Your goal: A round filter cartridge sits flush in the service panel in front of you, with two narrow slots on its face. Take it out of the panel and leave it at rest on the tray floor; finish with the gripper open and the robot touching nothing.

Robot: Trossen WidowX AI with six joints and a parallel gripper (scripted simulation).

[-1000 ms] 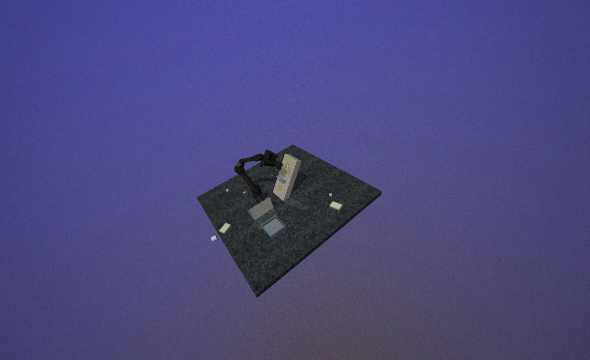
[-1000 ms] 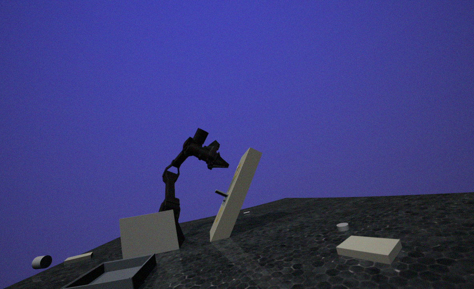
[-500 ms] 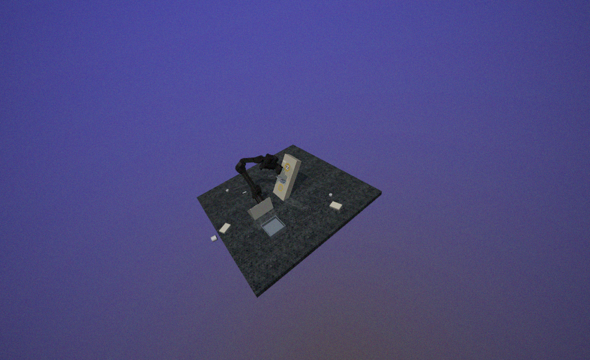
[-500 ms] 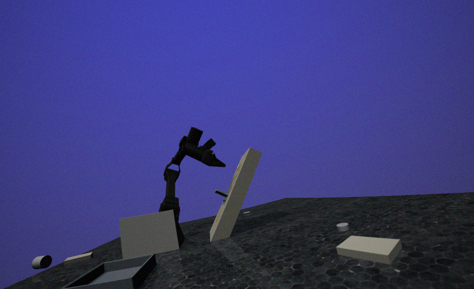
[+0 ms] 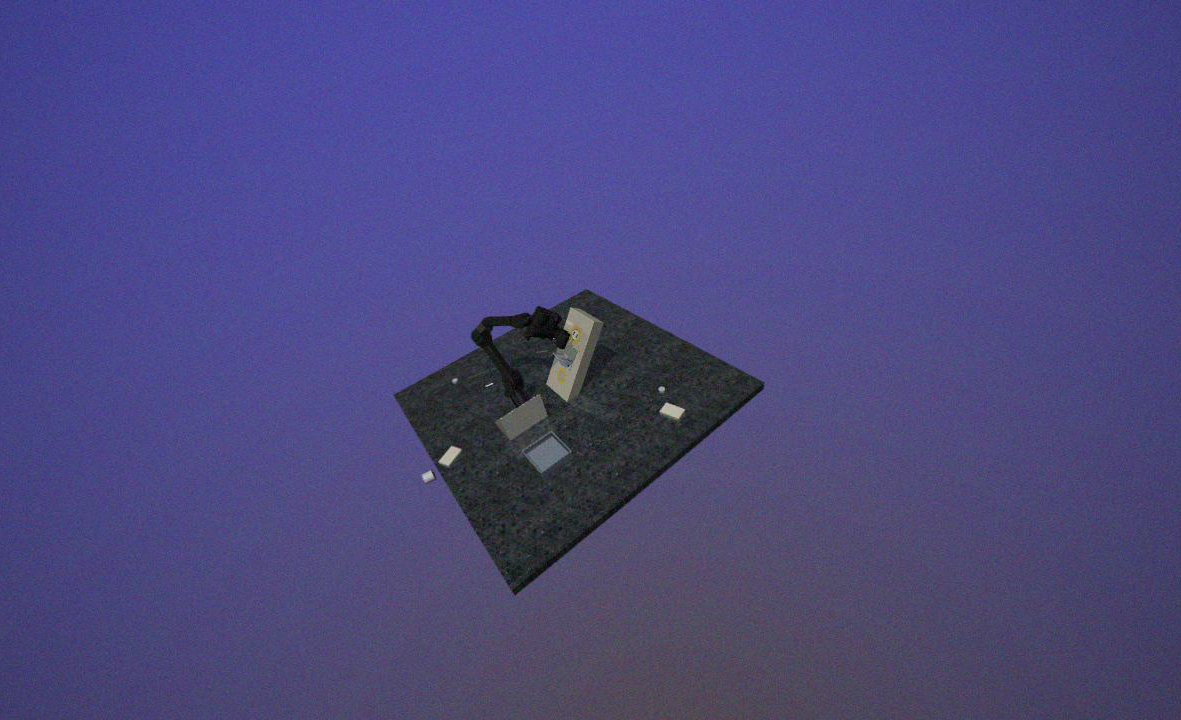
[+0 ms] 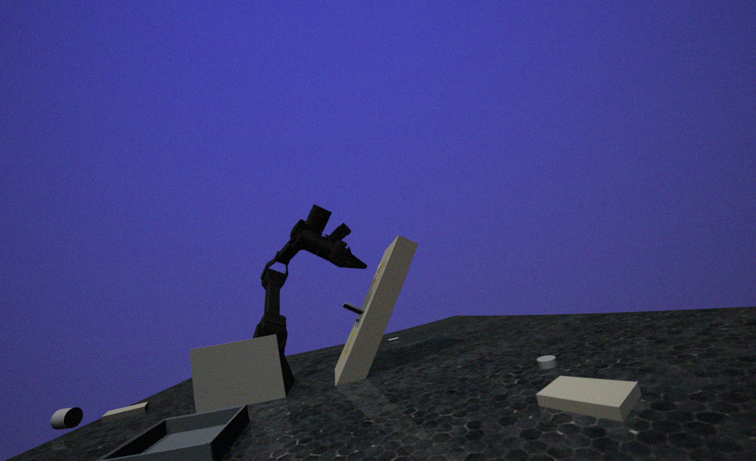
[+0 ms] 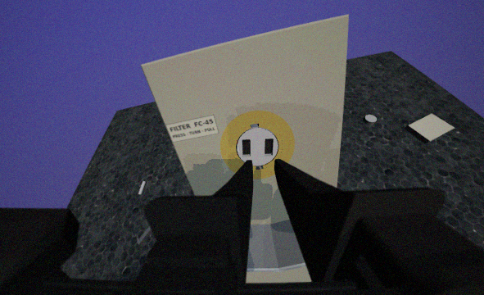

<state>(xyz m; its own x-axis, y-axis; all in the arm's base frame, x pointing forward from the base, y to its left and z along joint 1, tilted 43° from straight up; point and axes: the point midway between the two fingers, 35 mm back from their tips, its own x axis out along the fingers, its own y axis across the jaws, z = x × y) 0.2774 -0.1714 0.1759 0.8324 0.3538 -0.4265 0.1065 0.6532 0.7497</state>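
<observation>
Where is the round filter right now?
In the wrist view the filter sits flush in the leaning panel, ringed in yellow, right of the label, just beyond the gripper.

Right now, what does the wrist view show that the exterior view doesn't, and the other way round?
Only the wrist view shows the panel's face: the round cartridge with two dark slots, flush inside a yellow ring, and a label reading FILTER FC-45.

Only the exterior view shows the tray on the floor, the upright board behind it, the whole arm, and a handle sticking out of the panel.

Both show the leaning panel, the gripper short of it with a narrow gap and holding nothing, the flat block and the small disc.
</observation>
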